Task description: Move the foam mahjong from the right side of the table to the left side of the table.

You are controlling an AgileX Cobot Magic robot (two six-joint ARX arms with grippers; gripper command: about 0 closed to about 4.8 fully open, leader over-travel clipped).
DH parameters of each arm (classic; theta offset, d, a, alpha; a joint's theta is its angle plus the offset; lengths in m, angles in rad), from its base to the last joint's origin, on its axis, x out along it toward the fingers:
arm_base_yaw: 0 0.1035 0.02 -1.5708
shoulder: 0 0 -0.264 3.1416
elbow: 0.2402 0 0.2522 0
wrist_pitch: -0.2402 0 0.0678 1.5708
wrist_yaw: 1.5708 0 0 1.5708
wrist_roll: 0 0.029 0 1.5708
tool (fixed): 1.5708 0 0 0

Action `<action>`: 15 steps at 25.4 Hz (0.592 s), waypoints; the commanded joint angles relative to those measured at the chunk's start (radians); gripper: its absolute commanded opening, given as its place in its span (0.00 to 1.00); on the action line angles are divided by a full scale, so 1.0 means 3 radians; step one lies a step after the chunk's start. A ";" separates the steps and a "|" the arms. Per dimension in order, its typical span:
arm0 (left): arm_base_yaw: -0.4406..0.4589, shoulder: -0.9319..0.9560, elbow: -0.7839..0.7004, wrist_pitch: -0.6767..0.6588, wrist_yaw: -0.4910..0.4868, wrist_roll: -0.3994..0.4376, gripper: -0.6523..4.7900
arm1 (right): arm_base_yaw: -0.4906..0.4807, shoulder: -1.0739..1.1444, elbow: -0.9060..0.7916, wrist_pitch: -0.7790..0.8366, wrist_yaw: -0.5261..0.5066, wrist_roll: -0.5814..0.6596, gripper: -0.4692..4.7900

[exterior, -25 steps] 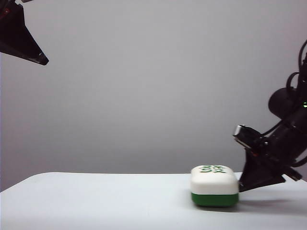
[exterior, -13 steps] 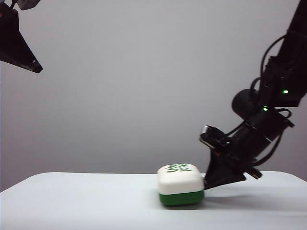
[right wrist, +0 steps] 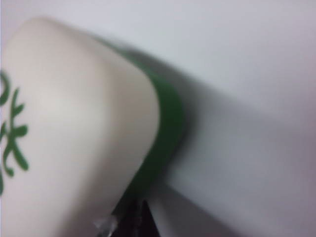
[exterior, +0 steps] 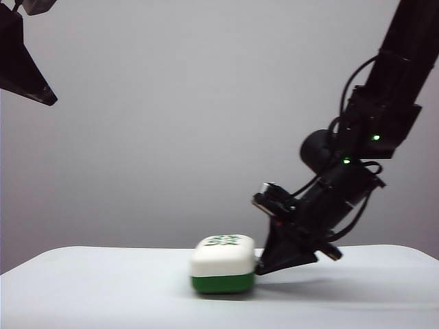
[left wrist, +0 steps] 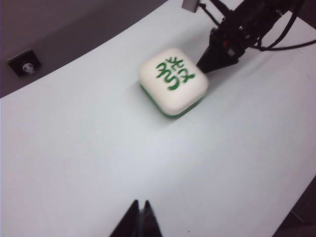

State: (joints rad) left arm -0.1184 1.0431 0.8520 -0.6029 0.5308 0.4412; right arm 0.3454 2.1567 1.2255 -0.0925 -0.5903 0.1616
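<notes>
The foam mahjong (exterior: 222,264), white on top with a dark green base and green characters, lies flat on the white table (exterior: 103,291) near the middle. My right gripper (exterior: 258,269) is shut, its tip pressed against the block's right side at table level. From the left wrist camera the foam mahjong (left wrist: 173,81) shows with the right gripper (left wrist: 200,63) touching its far edge. About the left half of the right wrist camera's view is filled by the foam mahjong (right wrist: 74,128), with the shut right gripper (right wrist: 140,207) at its green edge. My left gripper (left wrist: 140,203) is shut and empty, hanging high over the table's left side (exterior: 51,99).
A dark floor with a small metal fitting (left wrist: 23,63) lies beyond the table's far edge. The table's rounded edge (left wrist: 306,197) runs close by on one side.
The right arm has swept leftward, pushing the foam mahjong from the right side to about the table's middle. The left gripper has barely moved.
</notes>
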 commanded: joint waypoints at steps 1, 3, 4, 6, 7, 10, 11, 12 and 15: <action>0.0004 -0.0034 0.0019 -0.0010 0.0013 0.0013 0.11 | 0.0113 0.0036 0.0042 0.0095 0.0029 0.0084 0.08; 0.0004 -0.0058 0.0019 -0.0029 0.0013 0.0011 0.11 | 0.0164 0.0081 0.0093 0.0097 0.0029 0.0104 0.08; 0.0004 -0.0072 0.0019 -0.0039 0.0013 0.0013 0.11 | 0.0192 0.0108 0.0127 0.0090 0.0029 0.0128 0.08; 0.0004 -0.0103 0.0019 -0.0067 0.0013 0.0013 0.11 | 0.0245 0.0150 0.0195 0.0094 0.0038 0.0174 0.08; 0.0004 -0.0125 0.0019 -0.0085 0.0011 0.0013 0.11 | 0.0271 0.0164 0.0229 0.0094 0.0046 0.0178 0.08; 0.0004 -0.0165 0.0019 -0.0108 0.0013 0.0011 0.11 | 0.0315 0.0181 0.0342 0.0067 0.0197 0.0178 0.08; 0.0004 -0.0184 0.0019 -0.0107 0.0013 -0.0008 0.11 | 0.0326 0.0181 0.0421 0.0058 0.0216 0.0182 0.08; 0.0004 -0.0187 0.0019 -0.0106 0.0013 -0.0020 0.11 | 0.0326 0.0181 0.0465 0.0057 0.0217 0.0184 0.08; 0.0004 -0.0197 0.0019 -0.0109 0.0013 -0.0025 0.11 | 0.0326 0.0224 0.0594 0.0042 0.0230 0.0206 0.08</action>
State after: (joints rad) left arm -0.1184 0.9871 0.8520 -0.6415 0.5304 0.4358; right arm 0.4446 2.2169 1.3865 -0.0803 -0.5251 0.2161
